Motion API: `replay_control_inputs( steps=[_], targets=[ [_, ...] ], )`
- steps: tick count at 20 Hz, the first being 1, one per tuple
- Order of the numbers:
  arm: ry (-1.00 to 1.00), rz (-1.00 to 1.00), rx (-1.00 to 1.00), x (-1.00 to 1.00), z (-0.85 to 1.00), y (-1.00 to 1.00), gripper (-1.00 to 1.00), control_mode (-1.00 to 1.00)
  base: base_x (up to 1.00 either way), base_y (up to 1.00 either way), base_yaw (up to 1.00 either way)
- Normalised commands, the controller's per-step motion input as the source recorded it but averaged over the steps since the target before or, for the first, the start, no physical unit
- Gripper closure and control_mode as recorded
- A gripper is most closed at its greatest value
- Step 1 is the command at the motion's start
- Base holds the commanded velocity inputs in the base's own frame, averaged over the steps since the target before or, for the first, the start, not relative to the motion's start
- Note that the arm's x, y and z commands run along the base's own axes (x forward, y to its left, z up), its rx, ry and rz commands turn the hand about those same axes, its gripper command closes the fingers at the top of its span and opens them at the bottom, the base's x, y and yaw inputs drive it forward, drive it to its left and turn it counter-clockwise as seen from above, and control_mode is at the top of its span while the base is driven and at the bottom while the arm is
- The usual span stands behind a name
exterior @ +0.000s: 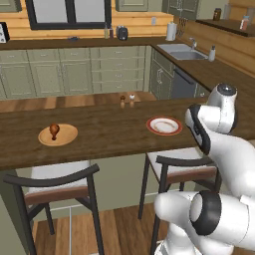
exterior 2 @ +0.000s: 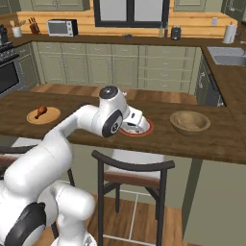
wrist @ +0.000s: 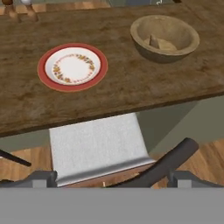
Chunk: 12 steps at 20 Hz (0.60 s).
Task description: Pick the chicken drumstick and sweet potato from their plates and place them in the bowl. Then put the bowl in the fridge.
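Note:
The chicken drumstick lies on the flat tan wooden plate at the left of the counter. The white plate with the red rim has no food on it. To its right stands the wooden bowl with a tan lump inside, the sweet potato. My gripper is open and holds nothing; it hangs back from the counter's front edge, over a stool, facing the red-rimmed plate and the bowl. The fridge is out of view.
Two stools with dark curved backs stand under the counter's front edge; one grey seat is right below my hand. Small shakers sit at the counter's far edge. A sink lies at the back right.

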Motion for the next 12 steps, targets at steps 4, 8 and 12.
replay_control_inputs(
  steps=[4, 8, 12],
  targets=[
    [0.0, 0.04, 0.0, -0.62, 0.21, 0.21, -1.0, -1.0, 0.0, 0.0, 0.0],
    [0.01, 0.02, 0.0, -0.49, 0.1, 0.15, -1.0, -1.0, 0.0, 0.0, 0.0],
    [0.0, 0.0, 0.0, -0.2, 0.03, 0.03, -1.0, 1.0, -0.54, 0.41, 0.02]
  ],
)
